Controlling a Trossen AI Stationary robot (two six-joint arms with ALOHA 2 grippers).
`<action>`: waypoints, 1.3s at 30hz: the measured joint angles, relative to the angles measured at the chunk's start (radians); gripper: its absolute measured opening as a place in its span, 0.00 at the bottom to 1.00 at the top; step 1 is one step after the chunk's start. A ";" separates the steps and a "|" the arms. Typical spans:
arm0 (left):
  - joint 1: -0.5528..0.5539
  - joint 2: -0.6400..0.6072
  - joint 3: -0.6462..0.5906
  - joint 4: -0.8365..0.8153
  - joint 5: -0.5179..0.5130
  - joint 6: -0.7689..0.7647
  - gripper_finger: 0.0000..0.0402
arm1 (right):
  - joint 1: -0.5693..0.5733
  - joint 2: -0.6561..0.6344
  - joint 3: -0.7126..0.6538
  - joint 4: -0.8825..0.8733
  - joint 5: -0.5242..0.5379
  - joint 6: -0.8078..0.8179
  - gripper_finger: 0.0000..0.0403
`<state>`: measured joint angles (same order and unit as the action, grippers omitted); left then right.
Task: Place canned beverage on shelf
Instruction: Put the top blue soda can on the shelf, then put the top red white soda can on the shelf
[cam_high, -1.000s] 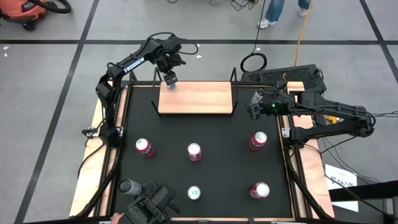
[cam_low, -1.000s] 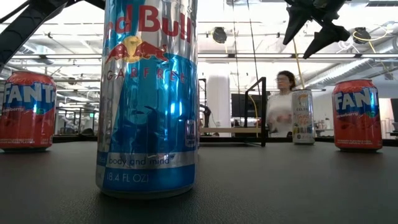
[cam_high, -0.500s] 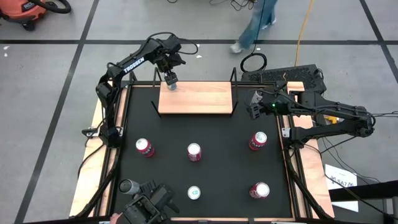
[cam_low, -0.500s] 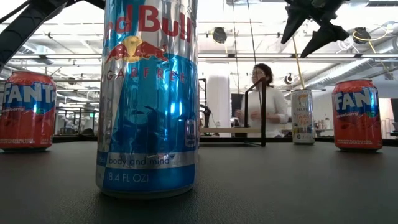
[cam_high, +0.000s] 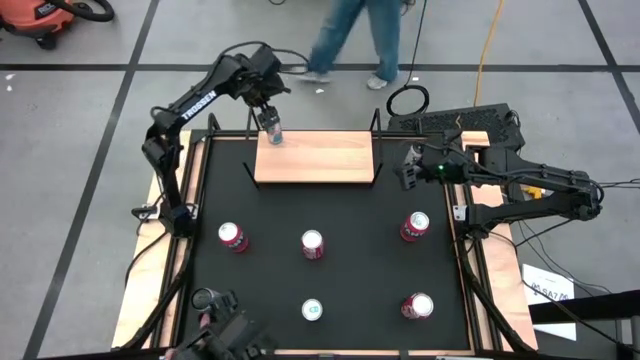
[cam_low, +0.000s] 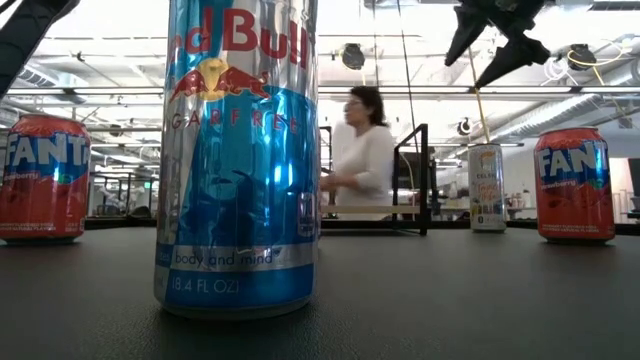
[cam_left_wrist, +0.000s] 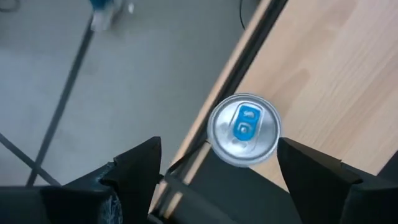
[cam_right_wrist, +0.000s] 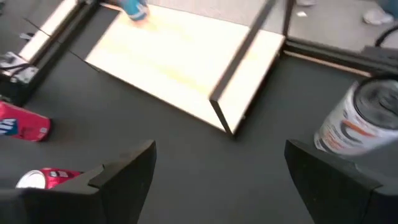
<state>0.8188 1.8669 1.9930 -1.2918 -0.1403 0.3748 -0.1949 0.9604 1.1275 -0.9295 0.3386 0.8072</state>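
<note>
A black counter carries a light-wood shelf at its far edge, with seven more cans standing well apart on the counter. A person walks past behind. The left gripper hangs directly above a blue-tabbed can, its jaws wide on either side and not touching; the can stands upright on the shelf's left end. The right gripper waits beside the shelf's right bracket, jaws wide and empty. Such a can looks thin-walled, smooth and likely slippery; grip mid-body, gently.
</note>
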 joint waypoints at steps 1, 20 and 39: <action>0.000 -0.010 0.009 -0.001 -0.001 0.000 0.76 | 0.000 0.000 0.000 0.015 0.000 -0.018 0.86; -0.106 -0.251 0.040 0.011 0.102 -0.132 0.76 | 0.049 0.106 0.000 0.106 -0.138 0.066 0.81; -0.459 -0.474 -0.452 0.290 0.158 -0.257 0.76 | 0.508 0.165 0.001 -0.115 -0.078 0.704 0.66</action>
<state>0.3602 1.3927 1.5415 -1.0017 0.0174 0.1180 0.3128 1.1251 1.1283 -1.0446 0.2605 1.5116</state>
